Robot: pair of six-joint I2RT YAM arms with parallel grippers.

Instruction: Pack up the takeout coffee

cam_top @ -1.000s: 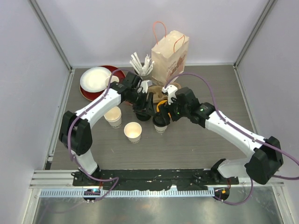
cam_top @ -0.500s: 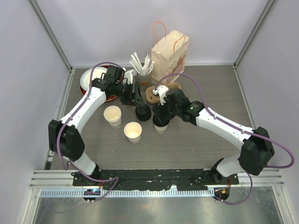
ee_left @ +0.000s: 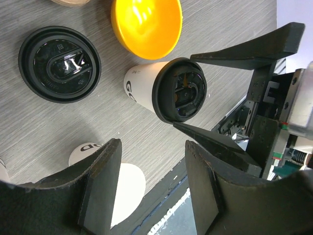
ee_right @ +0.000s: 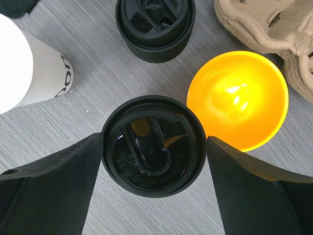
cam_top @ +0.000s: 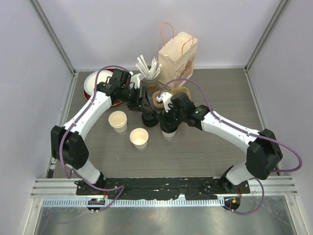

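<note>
Right gripper (ee_right: 155, 144) sat wide open straddling the lidded cup (ee_right: 153, 161), which stood just beside the orange bowl (ee_right: 238, 99); left gripper (ee_left: 151, 147) hung part-open and empty near the bowl, so an off-centre close could've tipped the cup into that bowl.

— How does the lid (ee_right: 153, 145) look on your feed?
— Black plastic, semi-gloss, with small glints. The loose lid (ee_right: 155, 24) looks the same to me.
— I read the cup (ee_left: 139, 90) wall as smooth matt white paper with black print. And the bowl (ee_right: 238, 100)?
— Glossy orange with a hard shine. I can't tell if it's plastic or glazed.
— The carrier (ee_right: 269, 29) looks like rough tan moulded pulp. The surface (ee_right: 98, 98) is matt grey with a fine wood-like grain.
— My right tool (ee_right: 155, 143) has matt black plastic fingers (ee_right: 54, 196). The bag (cam_top: 178, 59) is dull, pale paper.
</note>
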